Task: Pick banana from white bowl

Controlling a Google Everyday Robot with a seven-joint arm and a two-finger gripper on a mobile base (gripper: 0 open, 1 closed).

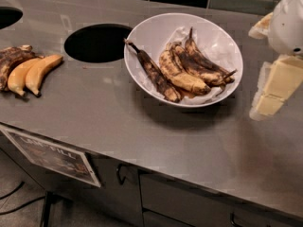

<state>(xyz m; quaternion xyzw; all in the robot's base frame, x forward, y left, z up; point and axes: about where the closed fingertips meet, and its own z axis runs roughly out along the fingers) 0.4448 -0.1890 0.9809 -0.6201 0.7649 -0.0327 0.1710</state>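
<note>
the banana (189, 72) is one cluster of three fruits, lying in the right half of the white bowl (151, 32). the three lie side by side, their tops drawn together toward the far rim and their bodies curving down to the right. the skins are dull yellow under heavy brown-black blotching. the one furthest left keeps the most yellow, while the two further right are nearly all dark. just left of the cluster, in the same bowl, lies one slim black banana (154, 74), set on a slant with its stem pointing up and left. that makes four fruits in a single bowl.

the bowl sits on a grey metal counter (165, 141). two round holes are cut into the countertop: one hole (97, 42) just left of the bowl, and a second hole (7, 17) partly cut off at the far left edge. on the left of the counter lie two smooth orange-yellow bananas (33, 74) side by side, with a dark brown bunch (12, 58) touching them on the left. one printed sign (52, 157) hangs on the cabinet front below.

the gripper (274, 86) hangs at the right edge of the view, well apart from the bowl and touching nothing. it is spread wide open.
</note>
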